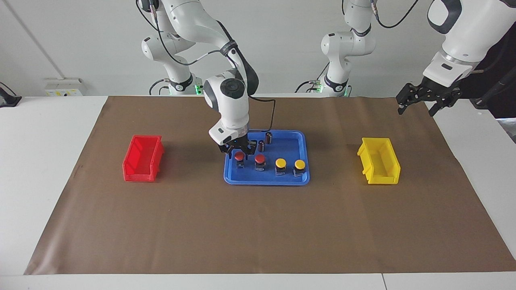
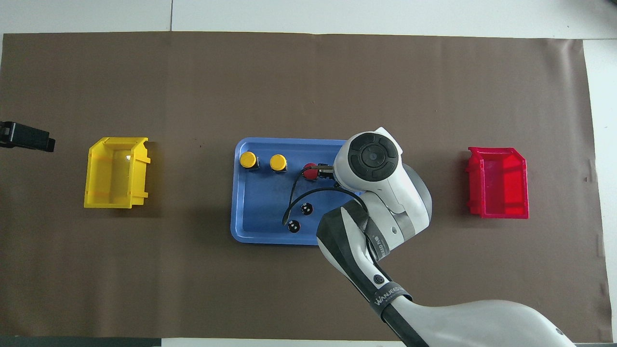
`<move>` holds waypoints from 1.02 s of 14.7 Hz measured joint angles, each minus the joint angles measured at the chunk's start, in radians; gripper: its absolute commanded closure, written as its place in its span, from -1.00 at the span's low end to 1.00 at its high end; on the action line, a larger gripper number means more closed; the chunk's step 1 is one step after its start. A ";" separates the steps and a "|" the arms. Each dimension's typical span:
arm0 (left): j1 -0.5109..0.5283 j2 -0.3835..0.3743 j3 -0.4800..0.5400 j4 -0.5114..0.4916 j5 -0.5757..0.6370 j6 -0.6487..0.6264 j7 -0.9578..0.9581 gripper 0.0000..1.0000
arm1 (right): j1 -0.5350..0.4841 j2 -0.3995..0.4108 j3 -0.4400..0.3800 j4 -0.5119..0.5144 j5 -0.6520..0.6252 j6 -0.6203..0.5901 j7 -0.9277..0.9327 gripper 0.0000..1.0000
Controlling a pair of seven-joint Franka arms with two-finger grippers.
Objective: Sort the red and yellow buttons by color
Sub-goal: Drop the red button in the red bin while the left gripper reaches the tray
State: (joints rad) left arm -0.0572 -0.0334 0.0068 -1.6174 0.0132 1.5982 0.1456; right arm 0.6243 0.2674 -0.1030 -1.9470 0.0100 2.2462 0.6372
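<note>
From the facing view, the right pincer sits low over the end red button in the blue tray; whether it grips, I cannot tell. It could bump the other red button beside it. From overhead, the arm hides the end button, so a slip would go unseen. The left pincer waits apart, above the desk's edge.

Right arm over blue tray; two yellow buttons visible.
</note>
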 measured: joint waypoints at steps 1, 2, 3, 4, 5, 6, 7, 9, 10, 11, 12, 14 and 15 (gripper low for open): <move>0.000 -0.001 0.000 -0.002 0.000 0.000 -0.001 -1.00 | 0.000 -0.001 0.000 -0.001 0.000 0.000 0.000 0.57; 0.002 -0.002 0.001 -0.004 0.000 0.000 -0.005 -1.00 | 0.000 -0.002 0.000 -0.002 0.000 0.000 0.000 0.62; 0.006 -0.004 0.002 -0.009 0.000 0.005 -0.013 -1.00 | 0.000 -0.003 0.000 -0.002 0.000 -0.001 0.000 0.62; 0.010 -0.007 0.002 -0.017 0.000 0.022 -0.027 -0.92 | 0.000 -0.004 0.000 -0.002 0.000 -0.002 0.000 0.62; 0.010 -0.010 0.000 -0.031 0.000 0.047 -0.045 -0.87 | 0.000 -0.006 0.001 0.002 0.000 -0.010 0.000 0.62; 0.005 -0.014 -0.008 -0.053 0.000 0.081 -0.075 -0.81 | -0.001 -0.009 0.001 0.015 0.000 -0.036 -0.005 0.62; -0.018 -0.017 -0.016 -0.085 0.000 0.126 -0.131 -0.75 | -0.005 -0.014 -0.001 0.046 0.000 -0.090 -0.028 0.62; -0.115 -0.013 -0.029 -0.171 0.000 0.259 -0.307 -0.54 | -0.054 -0.044 -0.008 0.136 0.000 -0.235 -0.128 0.62; -0.173 -0.003 -0.035 -0.217 0.000 0.335 -0.400 -0.49 | -0.105 -0.077 -0.010 0.170 0.000 -0.303 -0.203 0.62; -0.229 0.016 -0.038 -0.255 0.000 0.408 -0.484 -0.46 | -0.167 -0.122 -0.013 0.183 0.000 -0.367 -0.297 0.62; -0.278 0.043 -0.041 -0.279 0.000 0.466 -0.552 -0.45 | -0.232 -0.172 -0.015 0.174 0.000 -0.415 -0.388 0.62; -0.352 0.113 -0.043 -0.296 0.000 0.542 -0.638 -0.45 | -0.367 -0.271 -0.019 0.112 0.000 -0.449 -0.564 0.62; -0.370 0.146 -0.043 -0.296 0.000 0.559 -0.653 -0.45 | -0.434 -0.310 -0.021 0.070 0.000 -0.450 -0.648 0.62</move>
State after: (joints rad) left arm -0.4276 0.1128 -0.0367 -1.9131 0.0128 2.1571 -0.5074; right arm 0.1902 -0.0423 -0.1237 -1.8768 0.0102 1.7964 -0.0110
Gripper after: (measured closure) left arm 0.273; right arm 0.590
